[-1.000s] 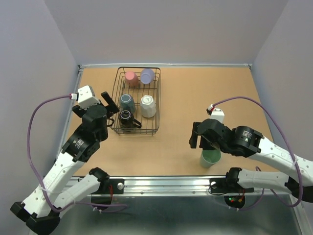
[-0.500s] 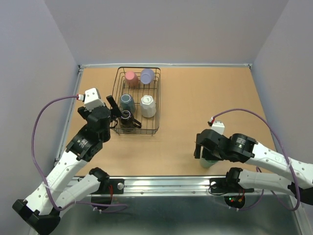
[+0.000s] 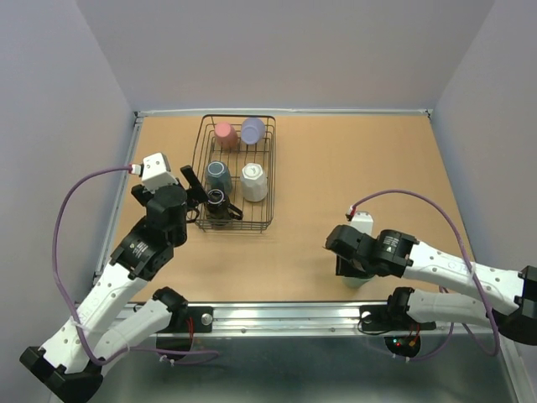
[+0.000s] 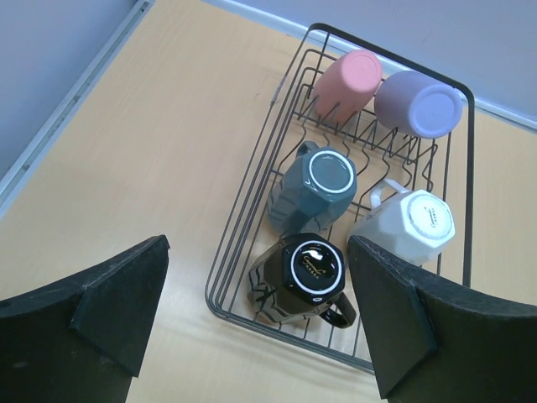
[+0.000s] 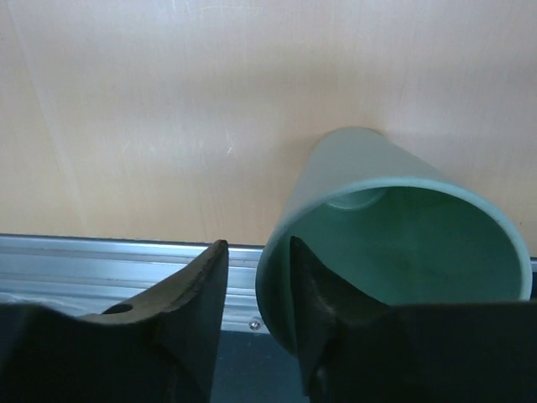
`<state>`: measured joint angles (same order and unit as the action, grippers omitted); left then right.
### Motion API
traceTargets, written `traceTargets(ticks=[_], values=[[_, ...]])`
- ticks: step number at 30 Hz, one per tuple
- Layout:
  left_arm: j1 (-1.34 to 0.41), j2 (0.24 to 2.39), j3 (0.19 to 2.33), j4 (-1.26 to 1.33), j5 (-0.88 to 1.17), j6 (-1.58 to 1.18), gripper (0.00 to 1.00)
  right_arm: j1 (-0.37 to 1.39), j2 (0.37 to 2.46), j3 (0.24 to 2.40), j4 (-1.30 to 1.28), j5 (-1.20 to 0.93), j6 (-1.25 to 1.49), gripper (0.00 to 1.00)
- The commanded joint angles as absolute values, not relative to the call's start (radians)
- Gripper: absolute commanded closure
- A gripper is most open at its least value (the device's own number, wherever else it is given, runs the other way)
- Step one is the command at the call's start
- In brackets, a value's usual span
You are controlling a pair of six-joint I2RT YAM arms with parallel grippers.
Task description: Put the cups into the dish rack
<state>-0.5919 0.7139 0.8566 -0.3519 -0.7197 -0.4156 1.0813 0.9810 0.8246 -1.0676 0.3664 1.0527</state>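
While the left gripper [image 3: 195, 190] hangs wide open over the near-left corner of the dish rack [image 3: 239, 117], the right gripper [image 3: 346, 262] sits well right of the rack, nearer the arms, over the mint green cup [image 3: 356, 281].

Left wrist: five cups sit bases-up inside the rack: pink cup [image 4: 344, 84], lavender cup [image 4: 418, 102], grey-blue cup [image 4: 323, 180], white cup [image 4: 411, 222] and black cup [image 4: 310, 273].

Right wrist: the fingers [image 5: 185, 311] straddle the mint green cup's rim, one inside and one outside. A gap shows beside the outer one, so the cup is not clamped.

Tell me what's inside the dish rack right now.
The dish rack holds five upturned cups: pink, lavender, blue-grey, white and black. Whatever lies beneath them is covered. The green cup is outside it, on the table.
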Motion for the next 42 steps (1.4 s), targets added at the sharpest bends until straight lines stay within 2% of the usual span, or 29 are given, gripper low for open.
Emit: traceTargets(ticks=[1,4,5,7,15,20,26,32,35,39,42], values=[[-0.587,0.686,0.839,-0.337,-0.730,-0.403,0.01,1.083,1.011,0.816,-1.040,0.402,1.039,0.69],[-0.587,0.677,0.836,-0.339,-0.726,-0.403,0.01,1.085,1.038,0.827,-1.040,0.416,1.028,0.80],[-0.586,0.673,0.835,-0.336,-0.724,-0.402,0.01,1.085,1.052,0.837,-1.039,0.425,1.023,0.90],[-0.586,0.669,0.833,-0.331,-0.726,-0.399,0.01,1.085,1.097,0.854,-1.037,0.437,1.014,0.99],[-0.587,0.666,0.830,-0.328,-0.715,-0.393,0.02,1.085,1.172,1.038,-1.026,0.581,0.976,1.00],[-0.588,0.602,0.801,-0.234,-0.588,-0.328,0.08,1.081,1.190,1.149,-0.996,0.788,0.954,1.00],[-0.588,0.483,0.727,-0.126,-0.558,-0.292,0.08,1.071,1.171,1.177,-0.725,0.827,0.767,1.00],[-0.588,0.454,0.681,-0.049,-0.489,-0.298,0.10,0.875,1.117,1.227,-0.398,0.565,0.513,1.00],[-0.588,0.477,0.713,-0.090,-0.480,-0.296,0.05,0.818,1.068,1.212,-0.214,0.413,0.439,1.00],[-0.589,0.480,0.738,-0.091,-0.437,-0.299,0.03,0.773,1.072,1.209,-0.069,0.295,0.480,1.00],[-0.588,0.456,0.713,0.000,-0.281,-0.308,0.02,0.710,1.075,1.145,0.059,0.074,0.544,1.00]])
